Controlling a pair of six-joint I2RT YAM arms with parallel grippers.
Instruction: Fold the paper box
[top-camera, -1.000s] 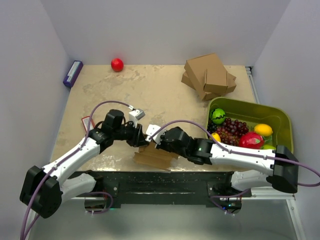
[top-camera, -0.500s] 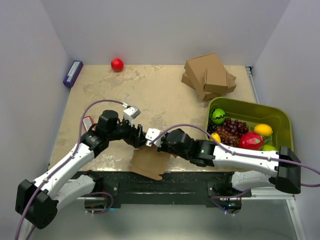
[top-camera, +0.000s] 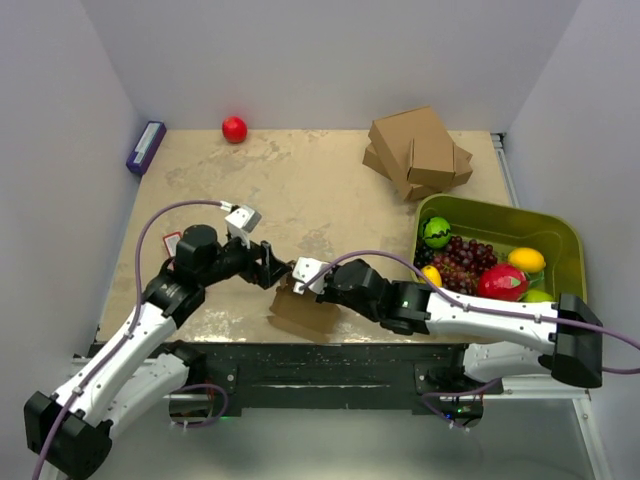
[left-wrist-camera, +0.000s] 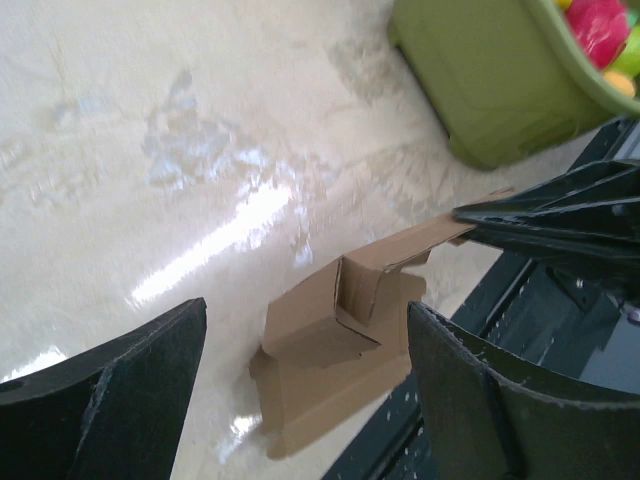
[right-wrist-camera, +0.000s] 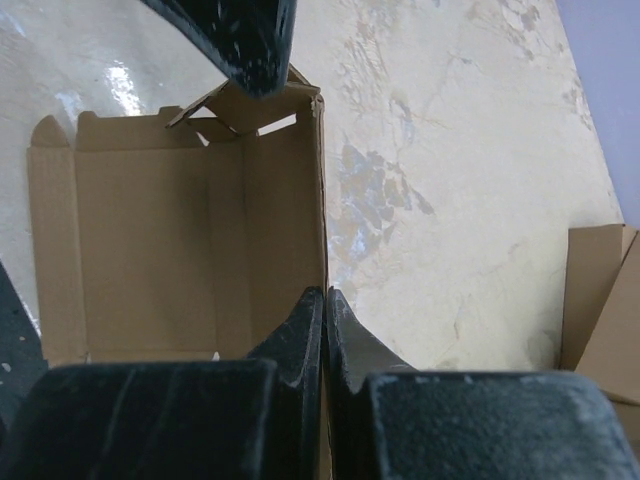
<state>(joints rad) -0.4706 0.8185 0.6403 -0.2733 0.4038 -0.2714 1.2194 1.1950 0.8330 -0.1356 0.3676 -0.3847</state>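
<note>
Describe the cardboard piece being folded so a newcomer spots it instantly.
Look at the middle of the table's near edge. The paper box sits there, a thin brown sheet half folded with open flaps, unlike the closed, bigger boxes stacked at the far right.

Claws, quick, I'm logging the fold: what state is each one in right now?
Left claw: open, holding nothing.
Right claw: closed on a raised wall of the paper box.

Brown paper box (top-camera: 303, 313), partly folded, one wall upright, at near edge of the table (top-camera: 330, 190).
</note>
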